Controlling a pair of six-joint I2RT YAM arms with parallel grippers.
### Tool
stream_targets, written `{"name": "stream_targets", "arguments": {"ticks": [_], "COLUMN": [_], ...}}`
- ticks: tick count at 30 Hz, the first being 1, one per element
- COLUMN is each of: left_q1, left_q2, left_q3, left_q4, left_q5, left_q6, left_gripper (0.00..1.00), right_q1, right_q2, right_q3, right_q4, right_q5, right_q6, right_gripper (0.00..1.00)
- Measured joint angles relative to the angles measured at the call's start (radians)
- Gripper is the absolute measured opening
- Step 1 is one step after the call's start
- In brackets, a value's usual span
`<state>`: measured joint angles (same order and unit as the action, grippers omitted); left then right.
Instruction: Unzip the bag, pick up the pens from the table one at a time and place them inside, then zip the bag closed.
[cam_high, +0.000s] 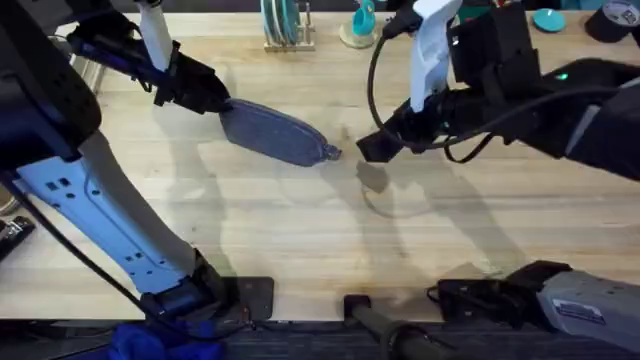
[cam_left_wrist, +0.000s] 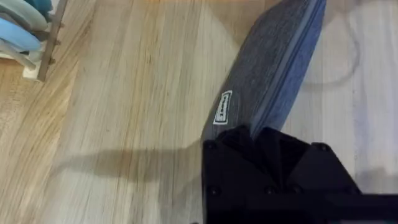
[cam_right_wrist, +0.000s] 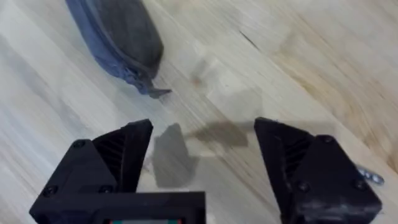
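Blue-grey denim-like fabric pouch (cam_high: 272, 133) shows a lighter blue zipper band and a small white-outlined label (cam_left_wrist: 222, 107). Pale wooden butcher-block tabletop (cam_high: 300, 215) runs in blond plank grain with tan streaks. Black left gripper (cam_left_wrist: 258, 140), black right gripper (cam_right_wrist: 202, 165); white forearm casings above them.

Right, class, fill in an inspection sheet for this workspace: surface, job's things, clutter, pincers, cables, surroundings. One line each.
Surface: light wooden table, bare in the middle.
Job's things: blue-grey bag held up off the table, pull tab at the end facing the right arm; pen not identified.
Clutter: rack of plates and small items along the far edge.
Pincers: left pincer shut on the bag's end; right pincer open above the table, near the pull tab.
Cables: black cable looping over the right arm.
Surroundings: black arm mounts and a blue cloth along the near edge.
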<state>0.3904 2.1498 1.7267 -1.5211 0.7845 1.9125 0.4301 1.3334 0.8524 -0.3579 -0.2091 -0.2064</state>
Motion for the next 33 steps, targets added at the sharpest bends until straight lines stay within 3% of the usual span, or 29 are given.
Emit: {"name": "stream_targets", "arguments": {"ticks": [13, 25, 33], "left_q1": [0.0, 0.0, 0.0], "left_q2": [0.0, 0.0, 0.0], "left_q3": [0.0, 0.0, 0.0], "left_q4": [0.0, 0.0, -0.001], "left_q5": [0.0, 0.0, 0.0], "left_q6": [0.0, 0.0, 0.0], "left_gripper": [0.042, 0.042, 0.042], "right_q1": [0.011, 0.016, 0.083], "right_q2": [0.006, 0.134, 0.195], "right_q3": [-0.063, -0.063, -0.063], "right_q4": [0.123, 0.185, 0.253], "right_q5": [-0.114, -0.158, -0.159], "right_q6": [-0.087, -0.102, -0.117], "right_gripper": [0.996, 0.996, 0.996]}}
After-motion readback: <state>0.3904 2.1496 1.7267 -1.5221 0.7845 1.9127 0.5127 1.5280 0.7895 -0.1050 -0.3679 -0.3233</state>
